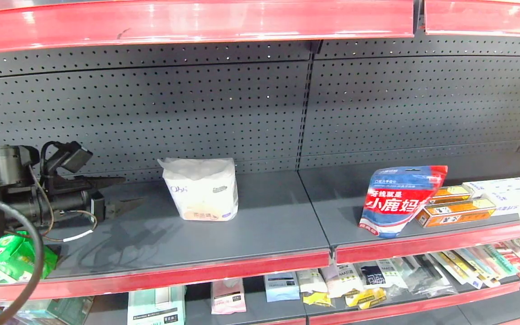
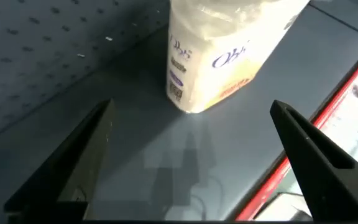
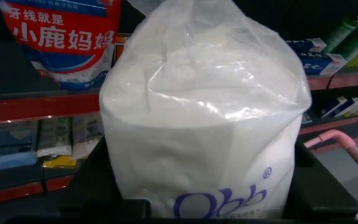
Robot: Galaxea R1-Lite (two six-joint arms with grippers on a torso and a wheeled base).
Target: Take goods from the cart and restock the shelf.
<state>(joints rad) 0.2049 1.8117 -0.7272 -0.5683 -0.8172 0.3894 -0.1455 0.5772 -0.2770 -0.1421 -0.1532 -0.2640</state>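
Shelf (image 1: 264,225) restock | tissue pack (image 3: 204,112) clasped by right fingers (image 3: 328,186) off the right front corner | second pack (image 1: 201,189) stood mid-shelf | left fingers (image 2: 79,162) spread empty near the left edge | judged light, soft, film slippery; best gripped across lower sides

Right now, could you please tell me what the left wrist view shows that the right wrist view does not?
Particular to the left wrist view: the open left gripper over the grey shelf board, a tissue pack standing ahead of it, and the pegboard back panel. Particular to the right wrist view: a second tissue pack held in the right gripper, the blue-and-red pouch, boxes and a pink bar. Shared: the red shelf edge and the same kind of white pack.
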